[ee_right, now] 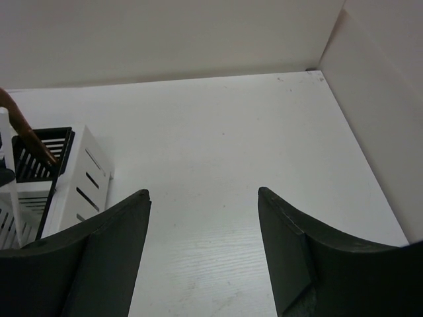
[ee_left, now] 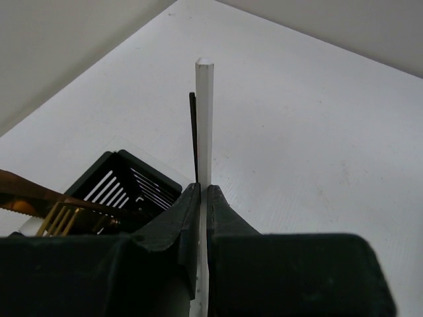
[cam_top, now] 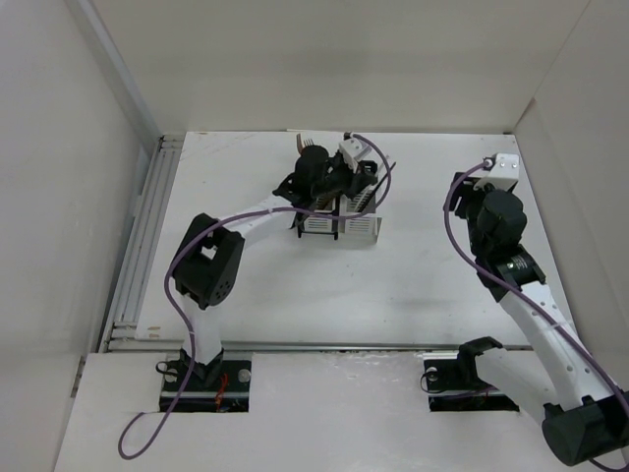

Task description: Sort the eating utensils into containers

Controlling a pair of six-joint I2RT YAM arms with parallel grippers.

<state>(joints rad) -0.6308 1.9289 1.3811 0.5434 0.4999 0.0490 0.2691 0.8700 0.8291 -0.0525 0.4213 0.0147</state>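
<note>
My left arm reaches forward over the table, elbow folded near its base. The left hand is above the containers, clenched on an upright white chopstick. A black chopstick runs just beside it; I cannot tell whether it is gripped too. My right arm stands at the table's right side, with the right hand released, well apart from the containers.
</note>
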